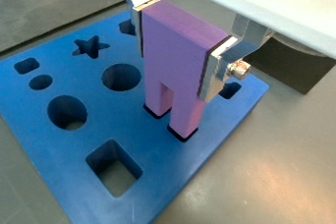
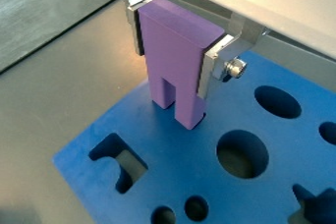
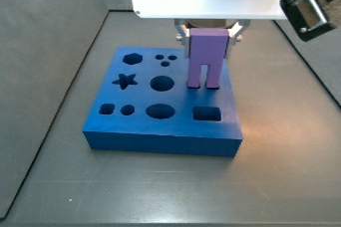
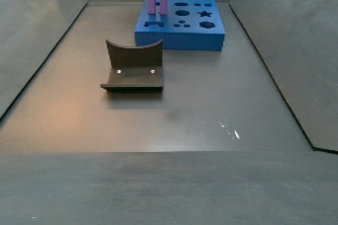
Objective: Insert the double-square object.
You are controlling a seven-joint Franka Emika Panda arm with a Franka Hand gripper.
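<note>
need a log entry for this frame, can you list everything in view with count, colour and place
block: 1, lilac, upright, held by the tool, prongs down at the board's top along one edge
board: 1, blue, on the floor at the far end in a side view; has round, oval, star, square and other cutouts
curved block: 1, dark grey, on the floor apart from the board, nearer the camera in that side view
floor: 1, dark grey, with walls around it
tool: 1, silver fingers with dark pads, above the board, shut on the block's upper part
</note>
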